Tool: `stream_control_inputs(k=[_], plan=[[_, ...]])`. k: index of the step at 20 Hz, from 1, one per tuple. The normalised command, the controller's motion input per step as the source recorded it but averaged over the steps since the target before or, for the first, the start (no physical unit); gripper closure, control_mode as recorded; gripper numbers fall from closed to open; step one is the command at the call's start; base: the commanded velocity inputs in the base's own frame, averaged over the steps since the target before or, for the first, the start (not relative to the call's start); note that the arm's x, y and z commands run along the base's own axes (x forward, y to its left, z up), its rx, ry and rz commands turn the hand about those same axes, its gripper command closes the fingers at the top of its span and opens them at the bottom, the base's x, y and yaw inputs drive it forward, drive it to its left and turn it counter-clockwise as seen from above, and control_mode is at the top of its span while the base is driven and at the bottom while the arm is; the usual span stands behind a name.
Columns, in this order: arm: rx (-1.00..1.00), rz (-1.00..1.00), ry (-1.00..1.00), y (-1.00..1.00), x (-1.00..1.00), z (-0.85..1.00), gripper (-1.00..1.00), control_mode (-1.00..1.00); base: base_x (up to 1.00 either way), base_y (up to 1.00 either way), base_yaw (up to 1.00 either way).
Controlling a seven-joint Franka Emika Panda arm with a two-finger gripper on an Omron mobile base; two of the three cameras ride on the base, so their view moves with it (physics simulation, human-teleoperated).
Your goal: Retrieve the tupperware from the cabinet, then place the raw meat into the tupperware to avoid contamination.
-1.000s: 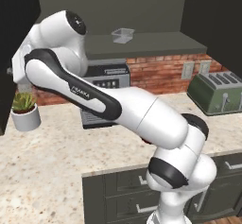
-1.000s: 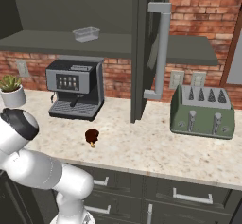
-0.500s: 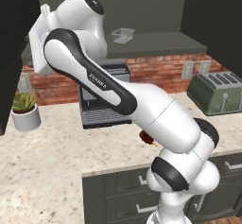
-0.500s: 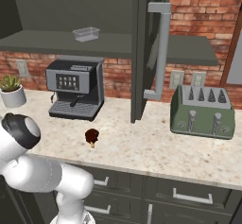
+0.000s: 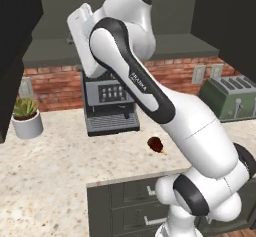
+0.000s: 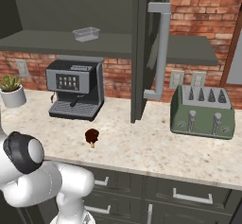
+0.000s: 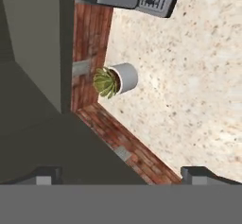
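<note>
The tupperware [image 6: 86,33] sits on the shelf inside the open cabinet [image 6: 146,48], above the coffee machine [image 6: 75,89]. The raw meat [image 6: 91,136] lies on the speckled worktop [image 6: 142,145] in front of that machine, well apart from the toaster [image 6: 202,110]. The pincer [image 7: 121,175] is released, its tips spread wide and apparently grasping nothing, looking down past a potted plant [image 7: 116,80] by the brick wall.
</note>
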Motion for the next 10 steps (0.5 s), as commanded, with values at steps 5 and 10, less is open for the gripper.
stream_control_inputs(k=[5, 10], plan=[[-0.26, 0.04, -0.04, -0.79, 0.07, -0.16, -1.0, -1.0, 0.0, 0.0, 0.0], [-0.36, 0.06, -0.23, -0.73, 0.03, 0.0, -1.0, -1.0, 0.0, 0.0, 0.0]])
